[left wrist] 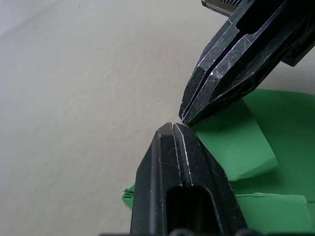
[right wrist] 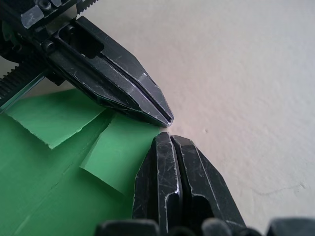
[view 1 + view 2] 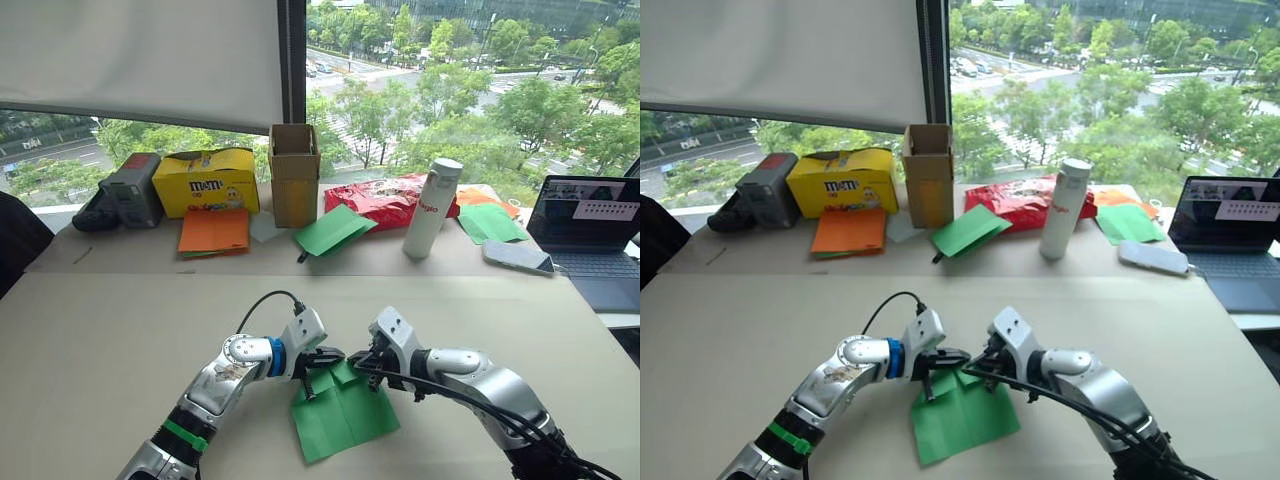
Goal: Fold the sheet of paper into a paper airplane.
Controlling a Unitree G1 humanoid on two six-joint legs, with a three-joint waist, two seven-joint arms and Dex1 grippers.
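Observation:
The green sheet of paper point(image 3: 345, 420) lies flat on the beige table point(image 3: 120, 340) near its front edge. Its two far corners are folded in as small flaps point(image 2: 54, 118) point(image 1: 236, 142). My left gripper point(image 3: 335, 356) and right gripper point(image 3: 358, 362) meet tip to tip at the sheet's far edge, over those flaps. Both are shut, fingers pressed together, and I see no paper between them. In the left wrist view my own tip point(image 1: 172, 127) nearly touches the right gripper's tip point(image 1: 184, 118). The right wrist view shows the same meeting point(image 2: 167, 137).
Along the back of the table stand orange sheets point(image 3: 214, 231), spare green sheets point(image 3: 332, 230), a cardboard box point(image 3: 294, 175), a yellow candy box point(image 3: 205, 182), a red bag point(image 3: 385, 198) and a white bottle point(image 3: 432, 208). A phone point(image 3: 517, 257) and laptop point(image 3: 595, 240) sit at the right.

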